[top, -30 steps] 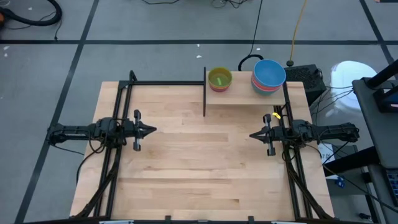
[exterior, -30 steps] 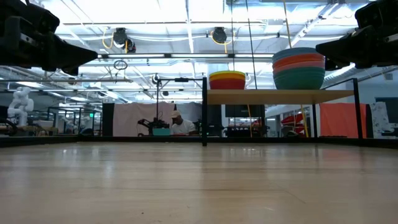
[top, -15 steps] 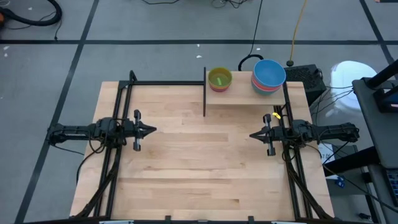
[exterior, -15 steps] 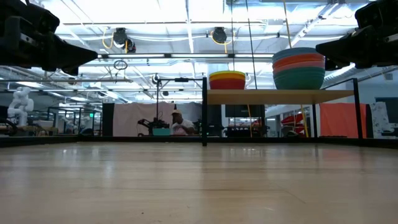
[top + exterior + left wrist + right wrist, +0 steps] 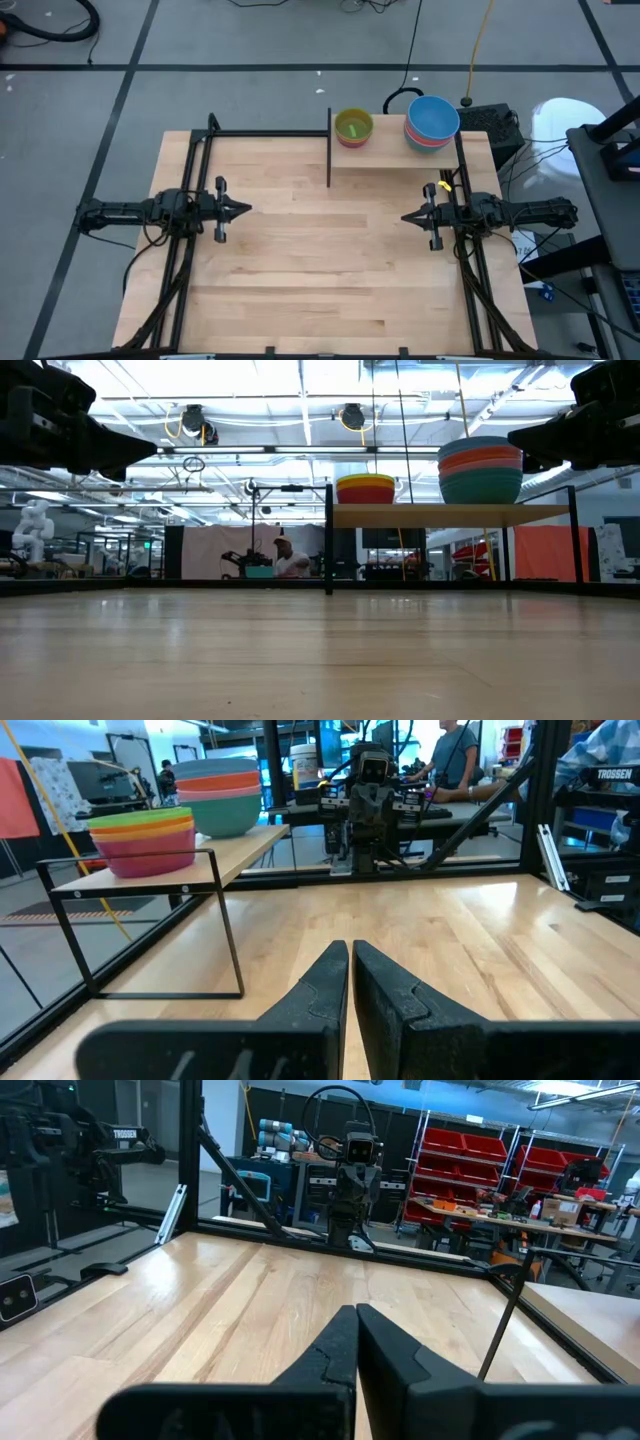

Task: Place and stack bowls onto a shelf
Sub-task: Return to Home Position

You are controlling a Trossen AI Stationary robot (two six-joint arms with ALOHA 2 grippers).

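Note:
The shelf [image 5: 385, 152] stands at the table's far edge, its dark upright panel [image 5: 329, 148] on its left side. On it rest two stacks of bowls: a smaller stack with a lime green bowl on top [image 5: 353, 127], and a taller stack with a blue bowl on top [image 5: 432, 120]. In the low view the left stack [image 5: 365, 489] shows yellow over red, the right stack [image 5: 480, 470] blue, orange and teal. My left gripper [image 5: 245, 210] is shut and empty at the table's left side. My right gripper [image 5: 406, 217] is shut and empty at the table's right side.
Black metal frame rails [image 5: 190, 250] run along the table's left and right sides under both arms. A yellow cable and a dark box [image 5: 490, 125] lie beyond the far right corner. The bare tabletop [image 5: 320, 260] lies between the grippers.

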